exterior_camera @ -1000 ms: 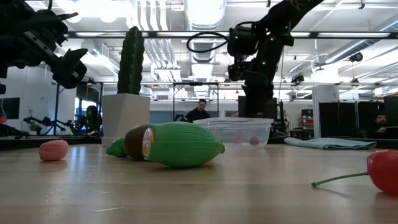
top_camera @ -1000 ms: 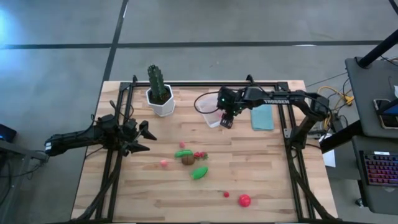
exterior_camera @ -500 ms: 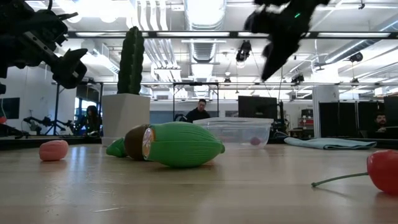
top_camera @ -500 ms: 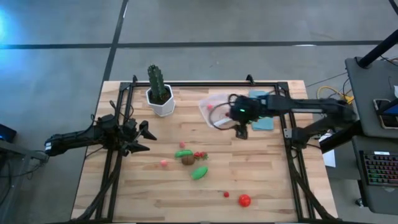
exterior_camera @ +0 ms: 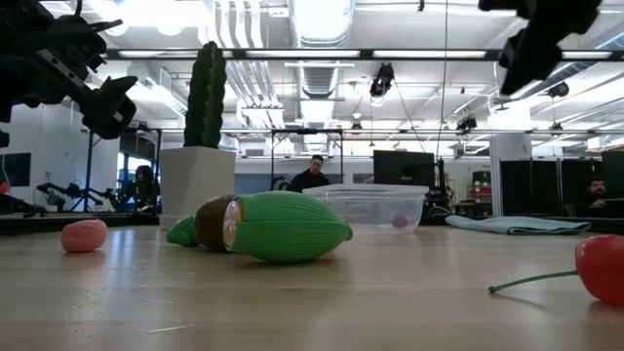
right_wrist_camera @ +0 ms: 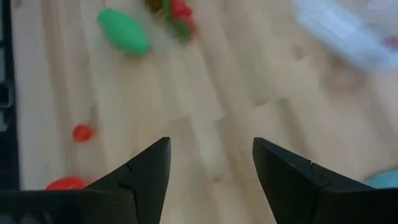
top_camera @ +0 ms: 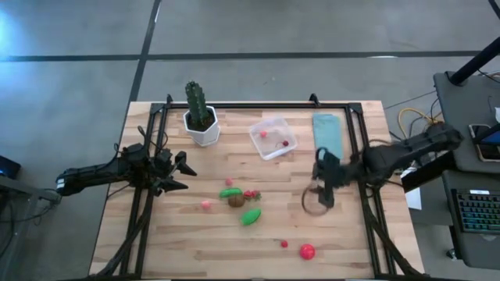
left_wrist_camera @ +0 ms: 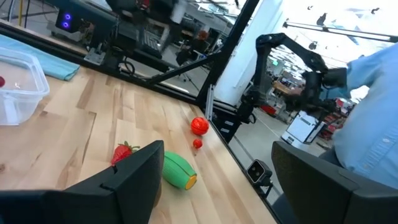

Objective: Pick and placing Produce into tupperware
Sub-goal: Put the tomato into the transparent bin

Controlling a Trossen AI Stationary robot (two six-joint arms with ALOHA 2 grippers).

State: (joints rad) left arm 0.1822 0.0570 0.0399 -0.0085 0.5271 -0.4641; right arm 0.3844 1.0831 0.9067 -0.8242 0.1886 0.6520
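the right gripper (top_camera: 326, 195) hangs above bare wood on the right side of the table (top_camera: 187, 242), fingers spread, holding nothing; the left gripper (top_camera: 184, 173) waits at the left edge, fingers spread and empty. the clear container (top_camera: 273, 137) sits near the far edge between the potted cactus (top_camera: 200, 115) and the blue cloth (top_camera: 329, 136), two small red pieces inside; a green piece (top_camera: 251, 216), brown ball (top_camera: 236, 200), pink piece (top_camera: 206, 205) and red ball (top_camera: 306, 251) lie on the wood.

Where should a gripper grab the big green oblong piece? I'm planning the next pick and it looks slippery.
Probably across the narrow middle of the green oblong piece, coming straight down. It lies flat on its side, clear of the brown ball, so both long flanks are free.
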